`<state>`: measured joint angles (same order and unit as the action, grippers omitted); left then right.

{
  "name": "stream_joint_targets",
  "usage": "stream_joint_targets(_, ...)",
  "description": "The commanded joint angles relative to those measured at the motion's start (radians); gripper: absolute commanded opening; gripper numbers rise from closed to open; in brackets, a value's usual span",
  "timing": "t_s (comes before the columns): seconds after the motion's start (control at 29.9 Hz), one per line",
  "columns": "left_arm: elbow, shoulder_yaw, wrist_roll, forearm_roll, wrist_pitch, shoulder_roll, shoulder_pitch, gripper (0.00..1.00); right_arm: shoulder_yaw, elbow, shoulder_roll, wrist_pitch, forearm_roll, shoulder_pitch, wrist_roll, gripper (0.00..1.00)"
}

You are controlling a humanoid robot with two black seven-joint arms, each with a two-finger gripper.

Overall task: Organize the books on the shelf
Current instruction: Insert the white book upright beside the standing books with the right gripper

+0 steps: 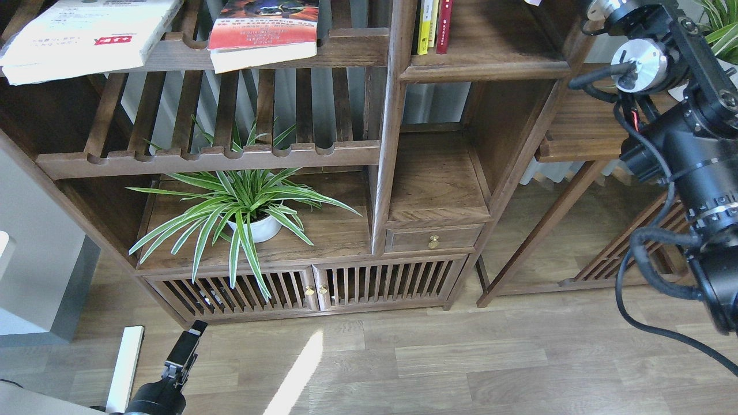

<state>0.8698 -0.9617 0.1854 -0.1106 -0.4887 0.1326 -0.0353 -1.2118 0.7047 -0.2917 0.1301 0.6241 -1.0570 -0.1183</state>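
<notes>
A large white book [86,34] with red characters lies on the slatted rack at the top left. Beside it a red-orange book [262,31] overhangs the rack's front rail. On the plank shelf [496,57] slim yellow books [425,26] and a red book [444,26] stand upright at the left wall. Only a pale book corner [533,2] shows at the top edge above that shelf. My right arm [680,132] rises past the top edge there, hiding its gripper. The left gripper [184,349] hangs low over the floor, too dark to read.
A potted spider plant [242,207] fills the lower left compartment. Below the shelf sit an open cubby and a small drawer with a brass knob [433,242]. A lower dark side table [599,127] stands right of the bookcase, beside my right arm's cables.
</notes>
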Motion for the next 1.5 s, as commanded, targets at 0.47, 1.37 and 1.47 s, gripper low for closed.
stream_joint_targets(0.47,0.005,0.0,0.002,0.0,0.0,0.001,-0.009,0.99,0.081,-0.261,0.069,0.0,-0.003,-0.11,-0.096,0.0)
stream_joint_targets(1.37,0.002,-0.008,0.003,-0.001,0.0,0.001,-0.018,0.99,0.081,-0.353,0.181,-0.092,-0.024,-0.121,-0.107,0.01)
stream_joint_targets(1.47,0.002,-0.008,0.003,0.0,0.0,-0.005,-0.018,0.99,0.083,-0.352,0.206,-0.093,-0.024,-0.126,-0.106,0.02)
